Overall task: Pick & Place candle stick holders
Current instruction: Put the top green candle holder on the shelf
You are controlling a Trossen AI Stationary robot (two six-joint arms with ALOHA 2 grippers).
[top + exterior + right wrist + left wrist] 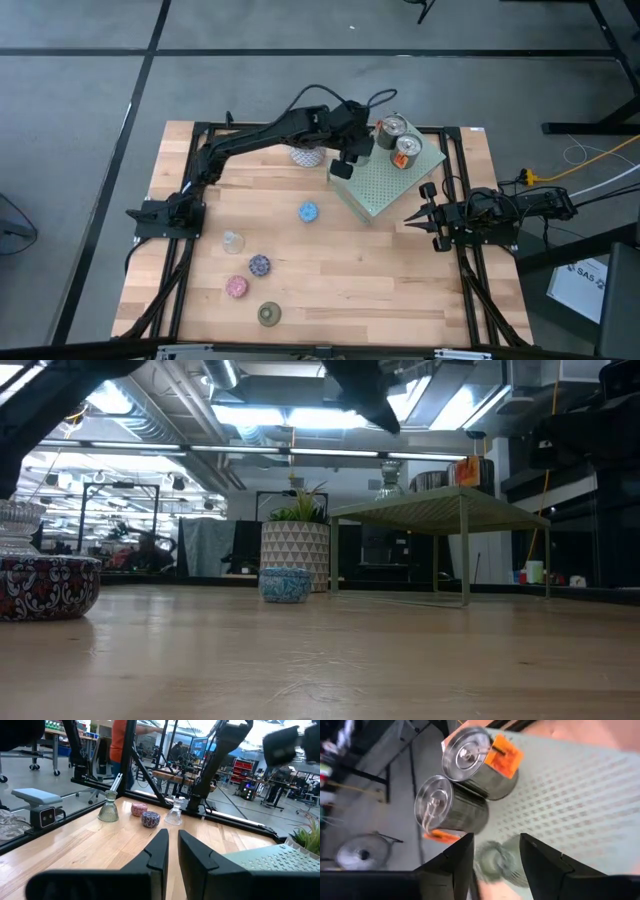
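Note:
Two shiny silver holders (399, 138) with orange tags stand on the pale green slab (385, 185), also in the left wrist view (470, 770). My left gripper (346, 166) is open over the slab's far left corner. A clear glass holder (497, 862) shows between its fingers; in the low view this holder (390, 478) stands on the slab with the gripper above it. On the table stand the blue (308, 212), clear glass (233, 241), purple mosaic (259, 265), pink (236, 287) and olive-gold (269, 314) holders. My right gripper (412, 221) is shut and empty at the right edge.
A green plant in a white patterned pot (307, 155) stands under my left arm, just left of the slab. The slab stands on thin legs (465, 550) above the table. The slab's near corner lies between the blue holder and my right gripper.

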